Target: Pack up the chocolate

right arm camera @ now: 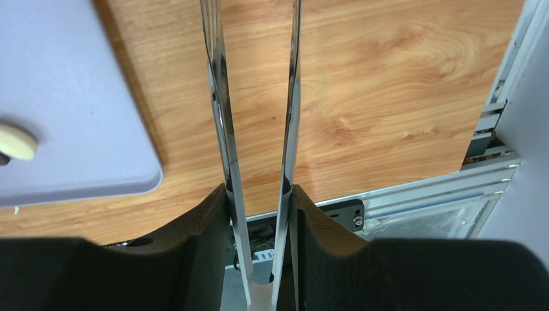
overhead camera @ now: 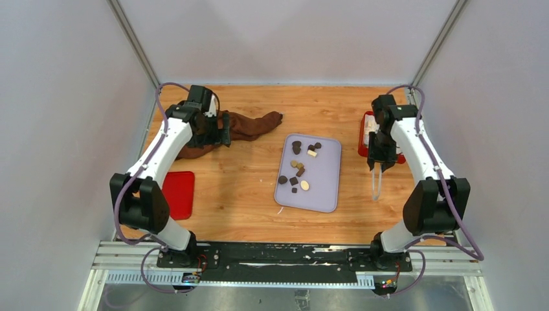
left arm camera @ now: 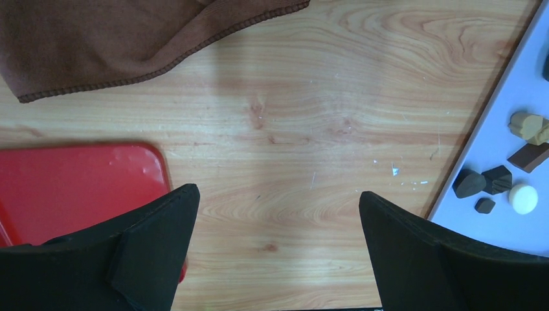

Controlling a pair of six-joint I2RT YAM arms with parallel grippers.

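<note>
Several small chocolate pieces [overhead camera: 298, 165], dark, tan and cream, lie scattered on the lavender tray [overhead camera: 324, 188] in the middle of the table. My right gripper [overhead camera: 379, 159] is shut on metal tongs [overhead camera: 375, 184] that point toward the near edge, just right of the tray. In the right wrist view the gripper [right arm camera: 259, 191] clasps the two tong arms [right arm camera: 220, 97], whose tips are empty, beside the tray corner [right arm camera: 65, 97] with one cream piece [right arm camera: 14, 141]. My left gripper [overhead camera: 217, 133] is open and empty above the brown cloth. In its wrist view the gripper [left arm camera: 278, 201] hangs over bare wood, with chocolate pieces [left arm camera: 498, 180] at the right.
A brown cloth [overhead camera: 249, 124] lies crumpled at the back left and shows in the left wrist view [left arm camera: 116, 39]. A flat red lid [overhead camera: 179, 194] lies near the left arm. A red box [overhead camera: 364, 139] with something pale in it sits behind my right arm.
</note>
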